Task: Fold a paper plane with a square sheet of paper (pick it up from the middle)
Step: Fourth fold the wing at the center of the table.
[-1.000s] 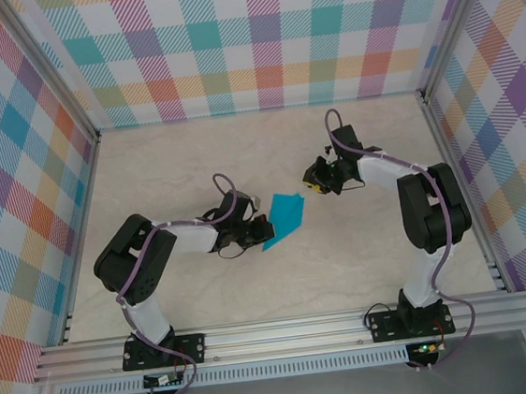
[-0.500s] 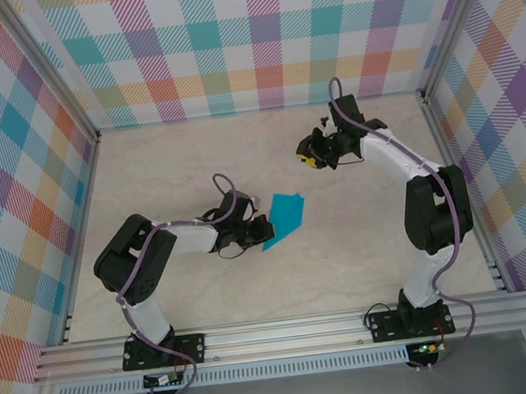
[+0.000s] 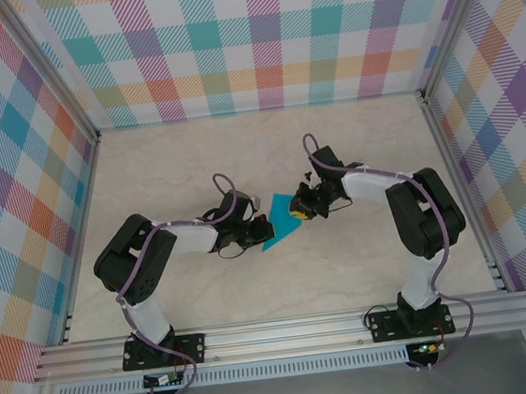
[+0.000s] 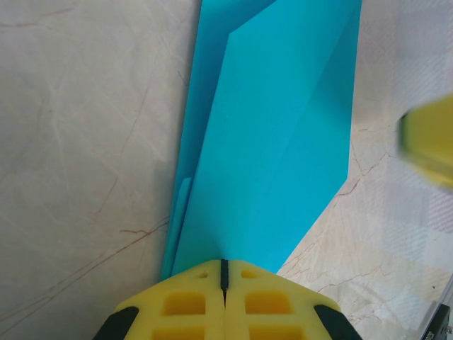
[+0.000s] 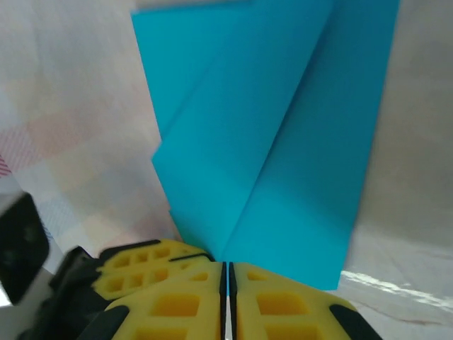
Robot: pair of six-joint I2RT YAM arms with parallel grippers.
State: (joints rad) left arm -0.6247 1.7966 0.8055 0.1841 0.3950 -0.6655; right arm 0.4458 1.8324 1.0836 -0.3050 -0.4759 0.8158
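Top view: we've got the paper plane [image 3: 282, 219] lying between the left gripper [image 3: 255, 229] and right gripper [image 3: 299, 209], already a layered dart. Left wrist: jaws pinch its narrow end, paper stretching ahead. Right wrist: jaws nearly together over its near edge, not pinching it; we reckon the wings remain.

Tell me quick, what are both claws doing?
Left gripper: closed, pinching the folded teal paper.
Right gripper: nearly closed, moving over the same paper.

Paper plane [image 3: 281, 223] between left gripper [image 3: 264, 227] and right gripper [image 3: 298, 211], mid-table [image 3: 364, 262].
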